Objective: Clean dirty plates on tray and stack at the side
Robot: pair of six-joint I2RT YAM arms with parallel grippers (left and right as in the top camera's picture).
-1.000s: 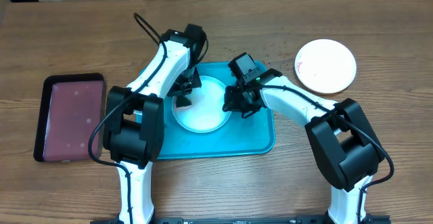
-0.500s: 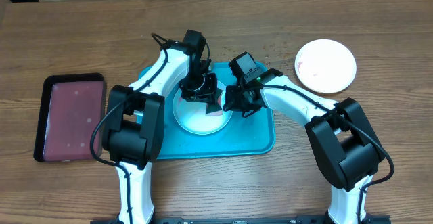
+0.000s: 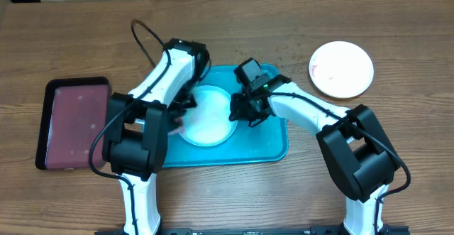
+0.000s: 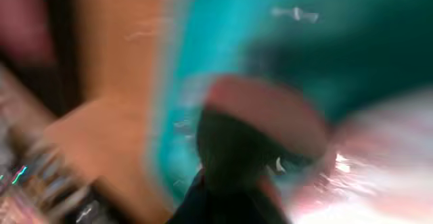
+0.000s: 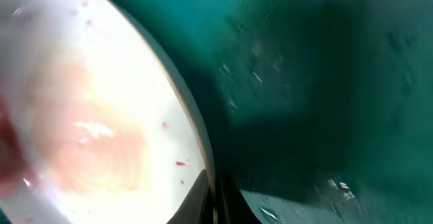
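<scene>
A pale plate (image 3: 206, 116) lies on the turquoise tray (image 3: 266, 146) at the middle of the wooden bench (image 3: 71, 43), toward the tray's 9 o'clock half, with both arms bent over it. The right gripper (image 3: 235, 113) sits at the plate's 3 o'clock rim. In the right wrist view its fingers (image 5: 203, 195) are together on that rim, over a plate face (image 5: 81, 116) marked with a pinkish wash and small red flecks. The left gripper (image 3: 179, 118) is at the plate's 9 o'clock edge, blurred in the overhead view. Its own camera is badly smeared, but the dark fingers (image 4: 226, 156) appear clamped on a pinkish-red wad (image 4: 264, 112) above the tray floor. A white plate (image 3: 342, 69) with red smears near its 9 o'clock edge rests on the bare bench at 2 o'clock from the tray, well apart from it. A black-rimmed maroon tray (image 3: 74, 123) lies at 9 o'clock, near the turquoise one.
</scene>
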